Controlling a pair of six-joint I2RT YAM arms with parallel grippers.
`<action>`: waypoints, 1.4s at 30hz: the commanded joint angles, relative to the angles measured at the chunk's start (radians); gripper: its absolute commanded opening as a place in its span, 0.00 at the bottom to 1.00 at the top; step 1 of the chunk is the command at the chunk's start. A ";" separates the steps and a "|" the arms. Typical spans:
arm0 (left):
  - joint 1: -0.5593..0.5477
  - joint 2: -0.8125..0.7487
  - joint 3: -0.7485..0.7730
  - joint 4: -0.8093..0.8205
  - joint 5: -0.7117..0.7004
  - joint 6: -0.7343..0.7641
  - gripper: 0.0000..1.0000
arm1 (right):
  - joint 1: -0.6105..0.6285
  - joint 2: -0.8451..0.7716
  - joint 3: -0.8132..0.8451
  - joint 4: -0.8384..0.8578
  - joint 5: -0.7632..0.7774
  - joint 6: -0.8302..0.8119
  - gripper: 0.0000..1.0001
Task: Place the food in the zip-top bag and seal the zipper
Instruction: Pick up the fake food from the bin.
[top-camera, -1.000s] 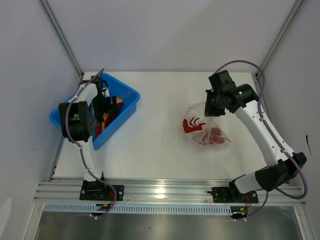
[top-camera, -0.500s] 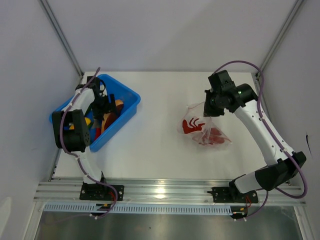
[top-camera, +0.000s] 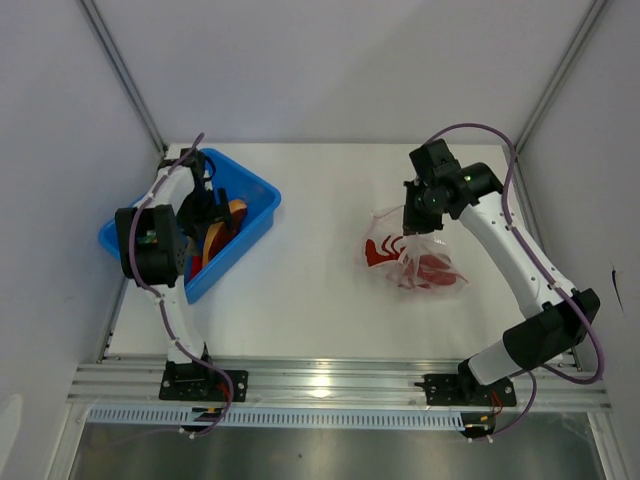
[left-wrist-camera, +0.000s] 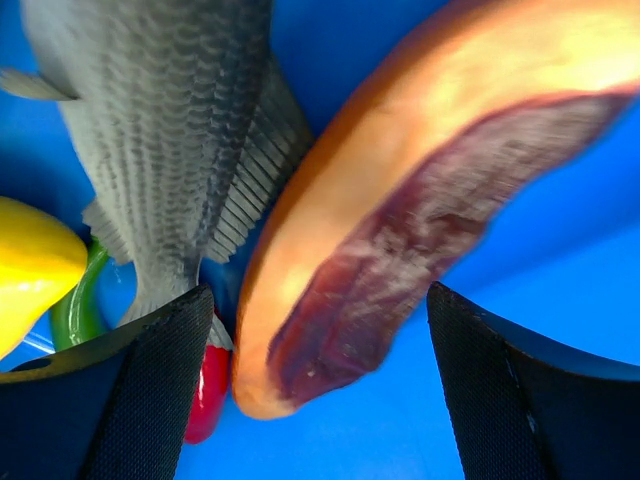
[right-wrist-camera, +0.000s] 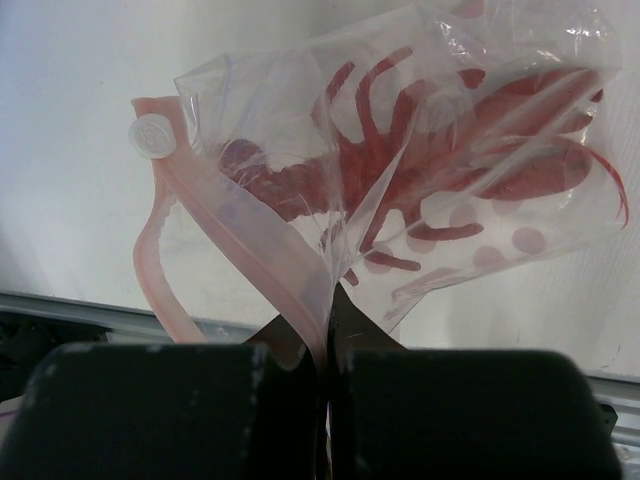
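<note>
My left gripper (left-wrist-camera: 320, 400) is down inside the blue bin (top-camera: 256, 186), open, its fingers either side of the end of an orange piece (left-wrist-camera: 400, 170) with a dark purple face; neither pad touches it. Beside it lie a grey fish (left-wrist-camera: 170, 120), a yellow piece (left-wrist-camera: 30, 260), a green vegetable (left-wrist-camera: 70, 312) and a red chilli (left-wrist-camera: 206, 390). The zip-top bag (right-wrist-camera: 440, 170) lies right of centre (top-camera: 412, 262) with red food (right-wrist-camera: 400, 170) inside. My right gripper (right-wrist-camera: 328, 330) is shut on its mouth edge at the pink zipper (right-wrist-camera: 240, 240), holding it up.
A round white tab (right-wrist-camera: 152, 136) sits at the zipper's far end. The bin's walls (left-wrist-camera: 560, 230) close in around my left gripper. Metal frame posts (top-camera: 125, 75) rise at the table's back corners, and a rail (top-camera: 320, 380) runs along the near edge.
My left arm has shifted within the bin, turning slightly over the orange piece. My right gripper has drifted slightly left with the bag's mouth, and the bag has spread a little.
</note>
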 joint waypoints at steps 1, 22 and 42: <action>0.000 0.040 0.073 -0.071 -0.050 0.006 0.89 | -0.013 0.012 0.049 0.014 -0.010 -0.017 0.00; -0.018 0.096 0.022 -0.114 -0.004 0.045 0.44 | -0.038 0.048 0.060 0.030 -0.045 -0.026 0.00; -0.017 -0.160 -0.022 -0.075 -0.101 -0.018 0.01 | -0.046 -0.031 -0.011 0.066 -0.064 -0.017 0.00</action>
